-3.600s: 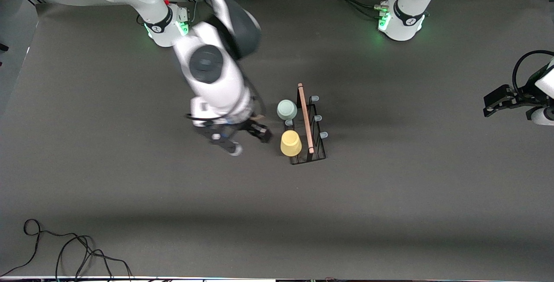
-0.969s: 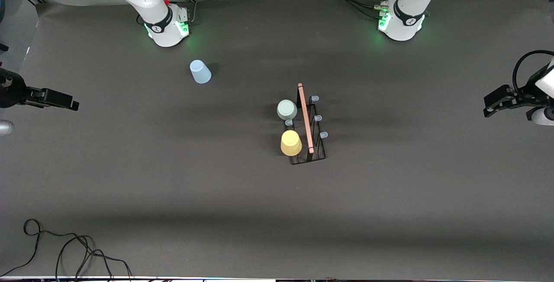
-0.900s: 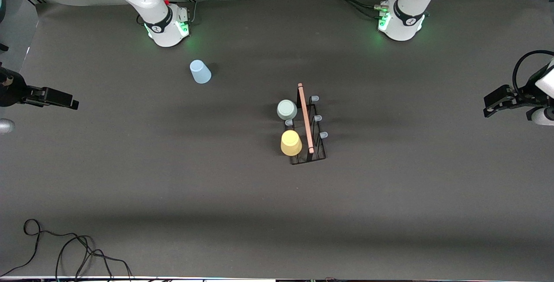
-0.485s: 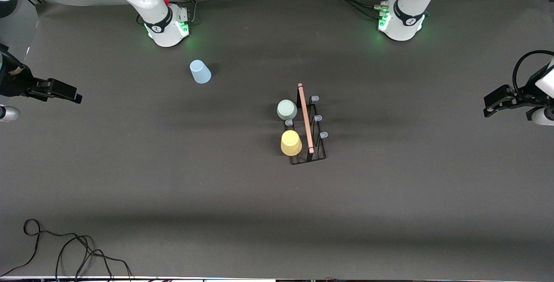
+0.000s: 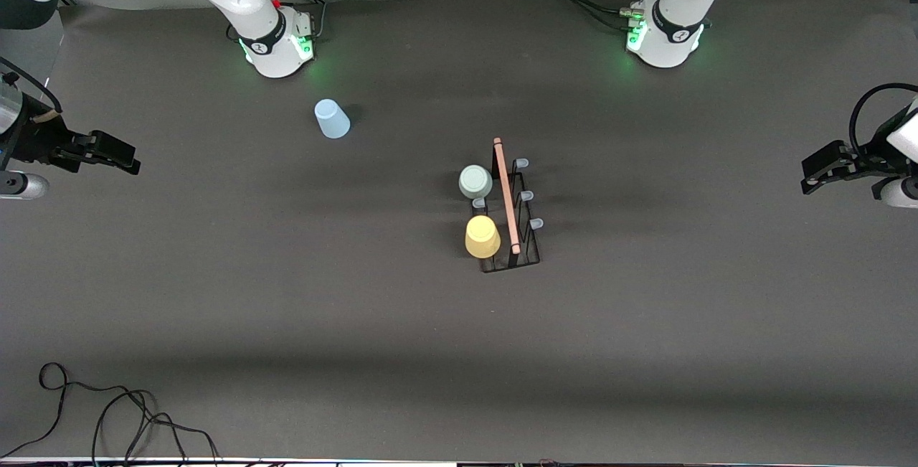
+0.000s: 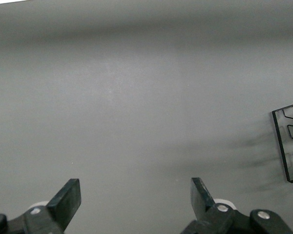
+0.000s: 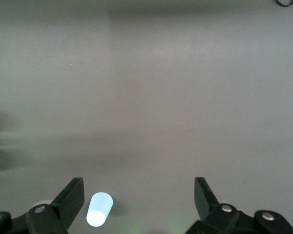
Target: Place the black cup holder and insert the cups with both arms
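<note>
Standing mid-table, black wire cup holder (image 5: 510,209) carries pale green cup (image 5: 475,182) and yellow cup (image 5: 482,237); light blue plastic cup (image 5: 331,119) sits near right arm's base. Both grippers wide open, empty: right gripper (image 5: 107,153) and left gripper (image 5: 825,166) over the table's two end edges.

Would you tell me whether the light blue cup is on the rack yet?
No. The light blue cup stands alone on the table, apart from the black cup holder.

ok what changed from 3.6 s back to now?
The right gripper has pulled away from beside the black cup holder to the right arm's end of the table, open, uncovering the light blue cup. The pale green cup, yellow cup and open left gripper are unchanged.
</note>
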Controlling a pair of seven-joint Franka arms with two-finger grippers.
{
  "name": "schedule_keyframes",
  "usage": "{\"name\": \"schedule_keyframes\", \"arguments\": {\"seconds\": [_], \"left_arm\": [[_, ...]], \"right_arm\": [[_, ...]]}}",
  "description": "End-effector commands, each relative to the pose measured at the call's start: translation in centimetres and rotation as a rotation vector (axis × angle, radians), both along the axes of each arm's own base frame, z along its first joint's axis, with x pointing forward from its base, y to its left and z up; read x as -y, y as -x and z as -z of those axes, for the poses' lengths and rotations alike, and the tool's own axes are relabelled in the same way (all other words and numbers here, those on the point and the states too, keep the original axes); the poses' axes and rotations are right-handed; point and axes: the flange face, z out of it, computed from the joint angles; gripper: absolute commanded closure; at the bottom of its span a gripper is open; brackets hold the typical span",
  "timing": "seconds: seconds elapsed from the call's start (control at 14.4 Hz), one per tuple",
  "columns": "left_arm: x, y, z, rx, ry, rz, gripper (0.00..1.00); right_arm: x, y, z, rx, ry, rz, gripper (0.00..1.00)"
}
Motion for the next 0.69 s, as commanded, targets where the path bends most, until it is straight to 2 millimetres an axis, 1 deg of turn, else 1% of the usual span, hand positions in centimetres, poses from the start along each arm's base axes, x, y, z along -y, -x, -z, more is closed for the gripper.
{"name": "schedule_keyframes", "arguments": {"seconds": [0.0, 0.21, 0.62], "left_arm": [[0.1, -0.2, -0.5, 0.01, 0.008, 0.012, 0.0], [0.1, -0.2, -0.5, 0.01, 0.008, 0.012, 0.0], [0.0, -0.3, -0.4, 0.01, 0.008, 0.011, 0.0]], "right_arm": [[0.4, 0.3, -1.1, 0.026, 0.013, -0.011, 0.0], [0.3, 0.3, -2.1, 0.046, 0.012, -0.011, 0.0], [0.4, 0.5, -2.2, 0.048, 0.008, -0.008, 0.0]]}}
